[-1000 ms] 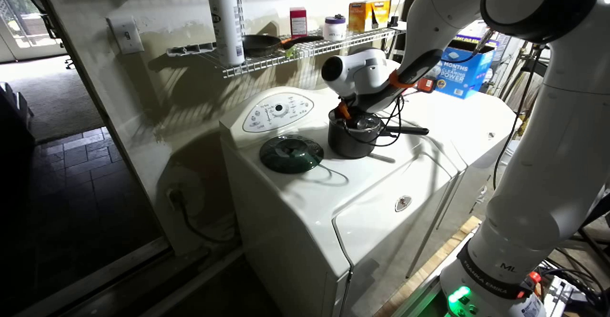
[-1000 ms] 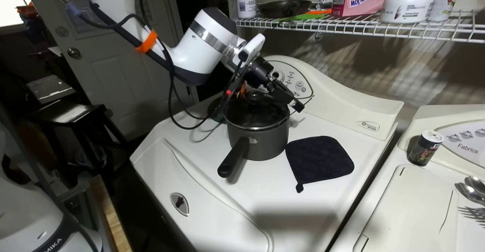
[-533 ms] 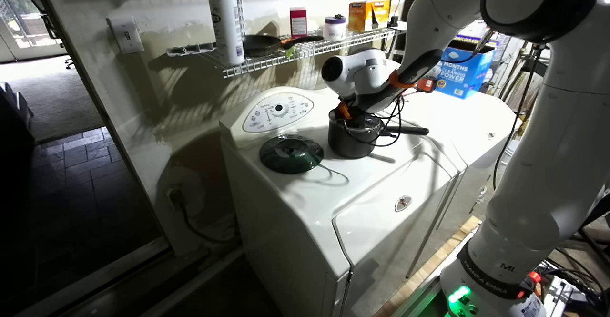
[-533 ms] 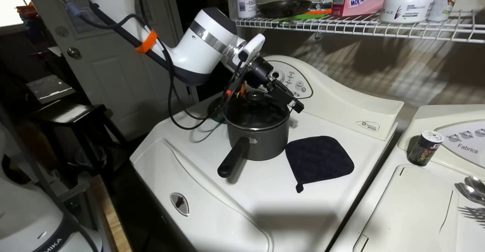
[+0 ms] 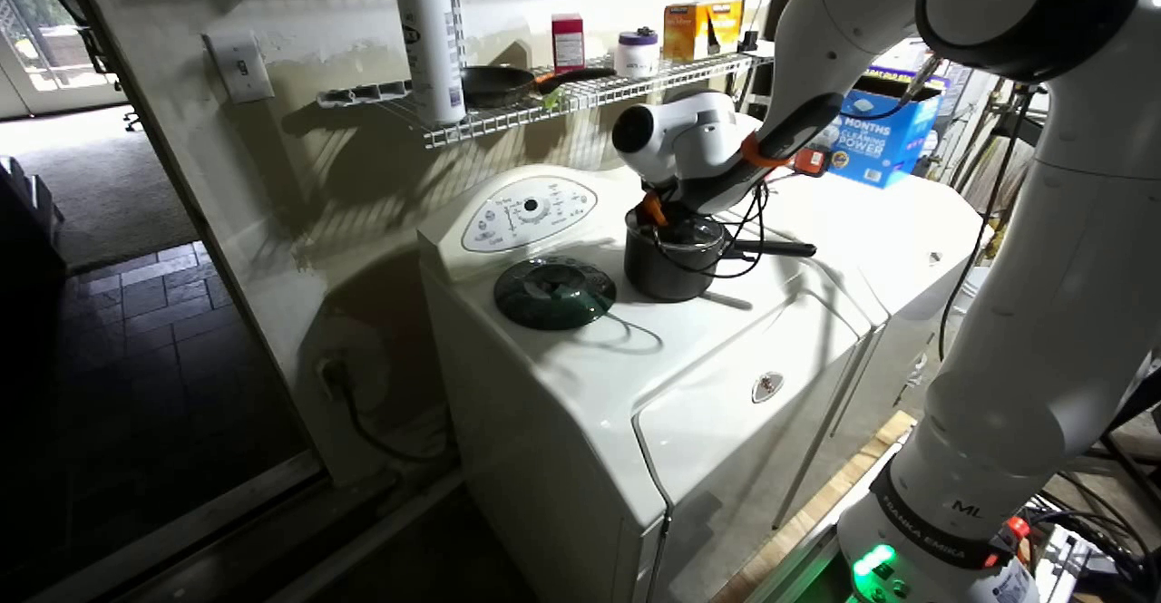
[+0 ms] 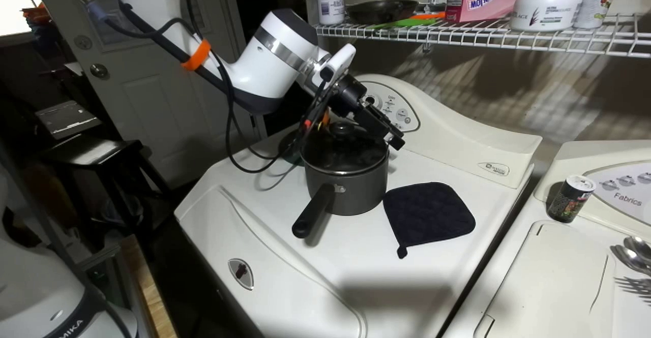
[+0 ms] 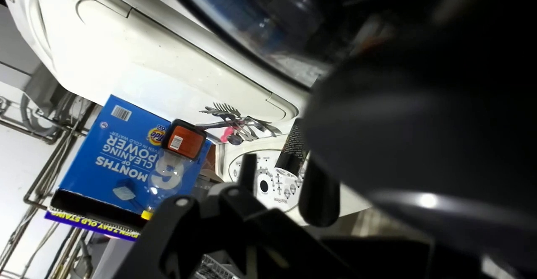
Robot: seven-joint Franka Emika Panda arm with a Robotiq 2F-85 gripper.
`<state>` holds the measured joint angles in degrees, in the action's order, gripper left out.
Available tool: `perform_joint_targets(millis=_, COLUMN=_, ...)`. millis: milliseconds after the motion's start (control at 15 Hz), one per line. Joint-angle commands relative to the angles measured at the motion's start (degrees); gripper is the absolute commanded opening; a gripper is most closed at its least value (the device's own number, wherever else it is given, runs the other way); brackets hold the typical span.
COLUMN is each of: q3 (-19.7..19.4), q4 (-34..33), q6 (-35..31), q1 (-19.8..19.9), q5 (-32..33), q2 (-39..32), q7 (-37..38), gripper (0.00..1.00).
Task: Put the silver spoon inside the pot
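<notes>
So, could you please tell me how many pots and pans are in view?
2: the dark grey pot on the white machine, and a dark frying pan on the wire shelf. Another could be hidden among the things up there.

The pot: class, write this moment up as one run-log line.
Pot: on white machine, lid on, contents unclear | gripper: open near lid, nothing gripped | spoons: on neighbouring machine
</notes>
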<state>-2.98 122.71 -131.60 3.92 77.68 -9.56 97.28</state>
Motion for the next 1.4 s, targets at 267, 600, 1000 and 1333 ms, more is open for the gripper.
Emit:
perform_joint_targets(millis=267, q3=-0.27, q4=0.94, q6=-3.96, q1=0.57, q5=-2.35, q2=3.54, q7=-2.81, gripper=1.00)
perform_joint_targets(millis=600, q3=-0.48, q4=2.11, q6=-6.55, q1=0.93, q5=-7.93, q2=7.05, q7=-7.77, gripper=1.00)
perform_joint_targets(millis=1000, q3=-0.97, q4=2.60, q6=-5.98, q1=0.63, q5=-23.61, q2=11.98, q7=-20.65, gripper=1.00)
perform_joint_targets(millis=1333, q3=-1.15, q4=1.91, q6=-3.41, q1=0.51, q5=-35.26, q2=15.44, q7=-30.21, gripper=1.00)
